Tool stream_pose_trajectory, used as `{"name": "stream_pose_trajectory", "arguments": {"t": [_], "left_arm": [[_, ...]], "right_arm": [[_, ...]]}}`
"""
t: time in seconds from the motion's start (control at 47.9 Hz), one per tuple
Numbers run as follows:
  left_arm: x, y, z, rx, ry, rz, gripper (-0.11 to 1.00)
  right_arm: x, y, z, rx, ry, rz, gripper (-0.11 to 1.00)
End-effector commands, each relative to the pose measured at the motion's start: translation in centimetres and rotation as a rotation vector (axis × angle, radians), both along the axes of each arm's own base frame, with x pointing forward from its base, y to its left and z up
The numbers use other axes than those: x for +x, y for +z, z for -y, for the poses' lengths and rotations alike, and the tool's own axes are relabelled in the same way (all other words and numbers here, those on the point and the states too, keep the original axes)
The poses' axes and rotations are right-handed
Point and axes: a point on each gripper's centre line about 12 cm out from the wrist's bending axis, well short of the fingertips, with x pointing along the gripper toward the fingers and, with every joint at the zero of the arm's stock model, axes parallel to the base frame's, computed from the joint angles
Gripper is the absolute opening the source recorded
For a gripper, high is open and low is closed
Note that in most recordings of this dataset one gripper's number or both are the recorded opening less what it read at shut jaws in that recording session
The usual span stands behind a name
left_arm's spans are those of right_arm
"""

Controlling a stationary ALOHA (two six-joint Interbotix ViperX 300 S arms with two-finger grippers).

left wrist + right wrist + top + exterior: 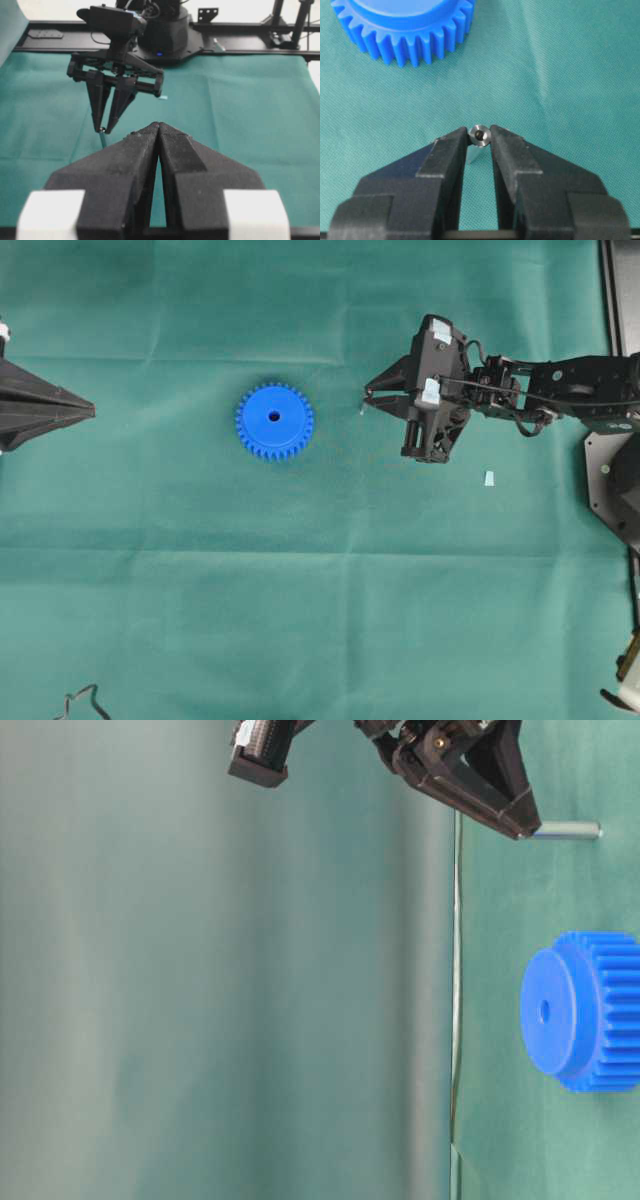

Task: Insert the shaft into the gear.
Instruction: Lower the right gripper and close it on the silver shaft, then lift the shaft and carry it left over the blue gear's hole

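The right claw (pixel 480 137) pinches the shaft (pixel 480 135), which seems upright. The left claw (pixel 158 131) is closed near the table's (pixel 300 620) left edge. The gear (pixel 274 420) lies flat mid-table.

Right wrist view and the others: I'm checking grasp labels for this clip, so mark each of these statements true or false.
1. The right end effector has its fingertips closed on the shaft. True.
2. The shaft already sits in the gear's centre hole. False: the hole is empty, and the shaft is apart from the gear, standing upright on the green cloth at the right end effector's tips.
3. The gear lies flat on the cloth. True.
4. The left end effector holds the gear. False: its fingers are shut together on nothing, at the overhead view's left edge.
5. A small pale scrap lies on the cloth near the right arm. True.
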Motion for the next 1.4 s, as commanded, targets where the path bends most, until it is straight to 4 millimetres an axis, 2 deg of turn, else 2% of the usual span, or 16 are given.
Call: {"name": "stream_pose_trajectory", "arguments": {"t": [0.0, 0.188, 0.647, 0.898, 1.085, 1.378], "left_arm": [[0.2, 0.9, 0.0, 0.004, -0.001, 0.023, 0.0], [0.2, 1.0, 0.0, 0.004, -0.001, 0.026, 0.0], [0.2, 1.0, 0.0, 0.004, -0.001, 0.023, 0.0], [0.2, 1.0, 0.0, 0.004, -0.001, 0.023, 0.0], [0.2, 1.0, 0.0, 0.003, -0.001, 0.023, 0.0], [0.2, 0.9, 0.0, 0.001, -0.001, 0.021, 0.0]], "right_arm": [[0.6, 0.8, 0.0, -0.01, 0.005, 0.032, 0.18], [0.8, 1.3, -0.1, -0.008, 0.009, 0.038, 0.18], [0.2, 8.9, -0.5, -0.005, 0.027, 0.067, 0.18], [0.1, 9.3, -0.6, -0.001, 0.027, 0.071, 0.18], [2.1, 9.7, -0.7, -0.008, 0.044, 0.1, 0.18], [7.6, 10.0, -1.2, -0.017, 0.089, 0.107, 0.18]]}}
